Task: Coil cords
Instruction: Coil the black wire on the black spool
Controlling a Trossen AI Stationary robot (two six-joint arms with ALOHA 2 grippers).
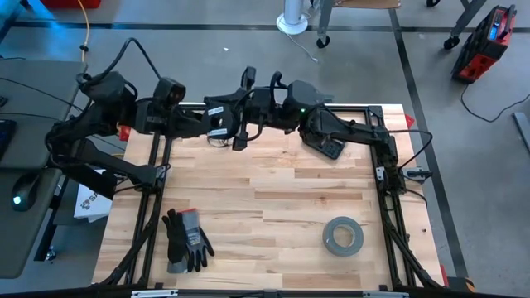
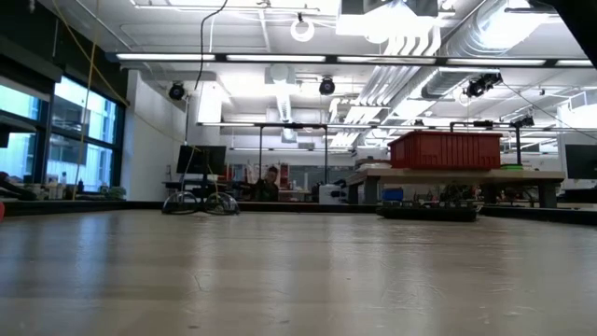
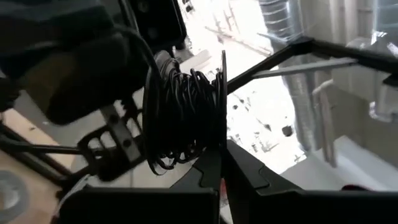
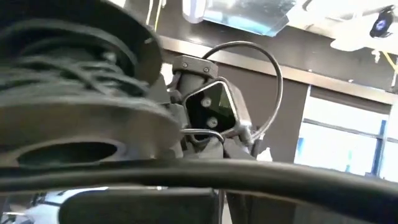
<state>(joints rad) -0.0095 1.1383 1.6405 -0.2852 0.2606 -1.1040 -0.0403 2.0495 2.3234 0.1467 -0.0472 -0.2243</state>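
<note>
The spool, wound thick with thin dark cord, is held up in the air at the far edge of the surface, right between the two hands where the arms meet. In the left wrist view the left hand is closed with its fingertips pinching the rim of one flange, so the spool sits straight ahead of it, its axis lying crosswise to the fingers. The right hand comes in from the opposite side and is closed too; its own camera is so close that the spool fills the left of the view, and I cannot tell what it grips. No loose cord end is visible, and from above the spool is lost among the wrists. The grey tape roll and gloves lie well apart, nearer the front.
</note>
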